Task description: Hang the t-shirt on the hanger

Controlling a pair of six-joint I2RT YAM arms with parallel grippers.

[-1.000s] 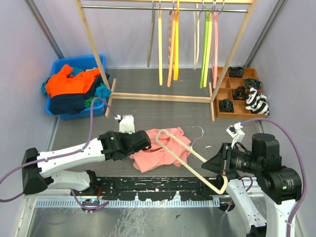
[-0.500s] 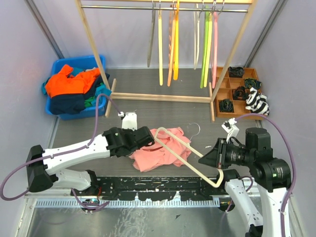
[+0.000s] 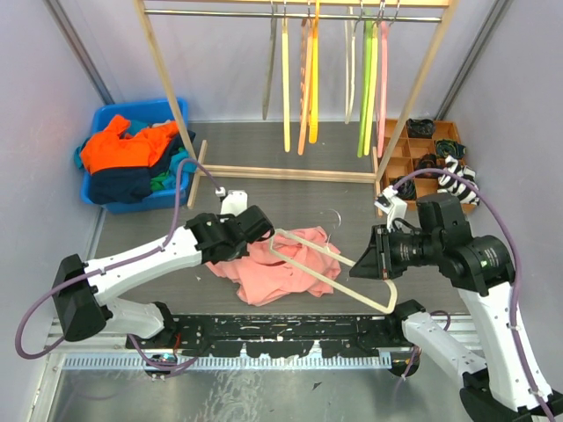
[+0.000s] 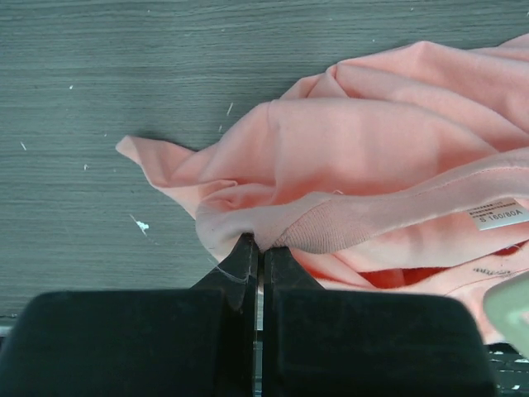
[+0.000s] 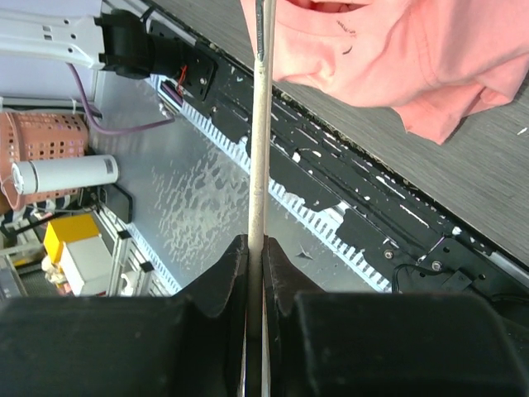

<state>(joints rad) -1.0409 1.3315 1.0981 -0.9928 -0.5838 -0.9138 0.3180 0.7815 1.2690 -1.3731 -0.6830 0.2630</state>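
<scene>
Left wrist view: your left gripper (image 4: 255, 246) pinches the t-shirt (image 4: 372, 149) collar, right gripper (image 5: 255, 248) the hanger (image 5: 261, 124) — thread with neck taut.

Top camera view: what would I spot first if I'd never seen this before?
Probably the salmon-pink t-shirt crumpled mid-table, its collar pinched by the left end effector. Next, the cream hanger that the right end effector grips, its far end over the shirt. At the back, bright hangers dangle from a wooden rack, and a blue bin of clothes sits far left.
</scene>
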